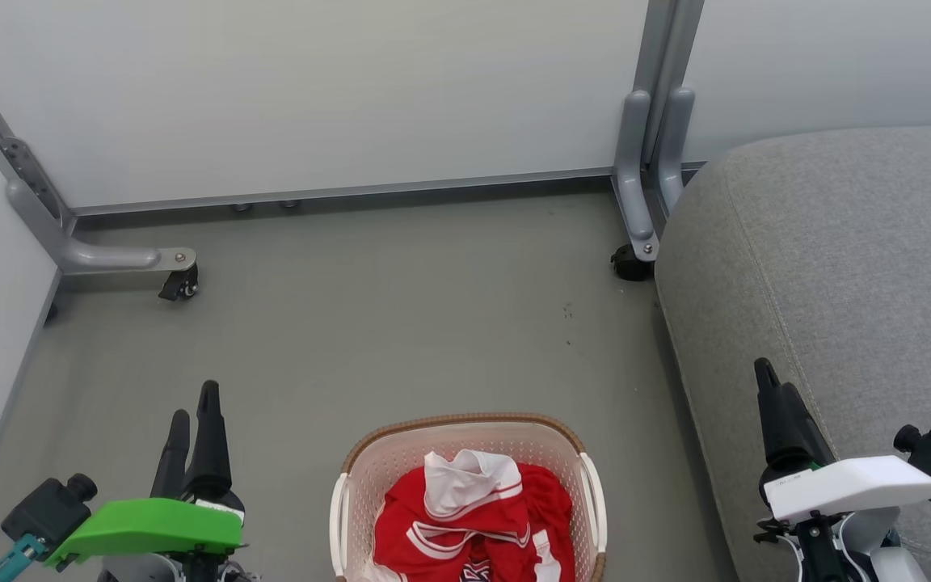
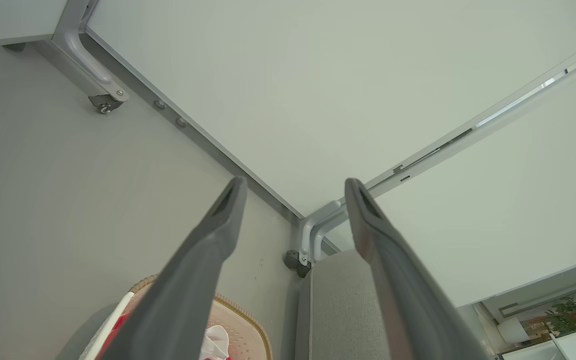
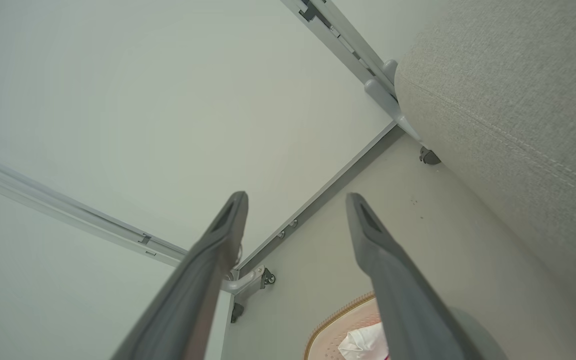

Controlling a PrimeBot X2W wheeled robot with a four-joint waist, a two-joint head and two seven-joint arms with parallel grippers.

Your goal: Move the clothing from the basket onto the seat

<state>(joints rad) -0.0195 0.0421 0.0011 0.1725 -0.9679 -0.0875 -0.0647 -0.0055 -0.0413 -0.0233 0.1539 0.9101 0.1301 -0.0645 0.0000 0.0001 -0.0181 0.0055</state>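
Note:
The basket, cream with a brown woven rim, stands on the floor at the bottom centre. In it lies the clothing, red with white panels and striped trim, in a heap. The grey seat rises to the basket's right. My left gripper hangs left of the basket, and the left wrist view shows it open and empty, above the basket and a white fold of clothing. My right gripper hovers over the seat's left side. In the right wrist view it is open and empty, beside the seat.
White partition panels close off the back and the left. Their grey metal feet end in castors on the floor. Grey floor stretches between the basket and the panels.

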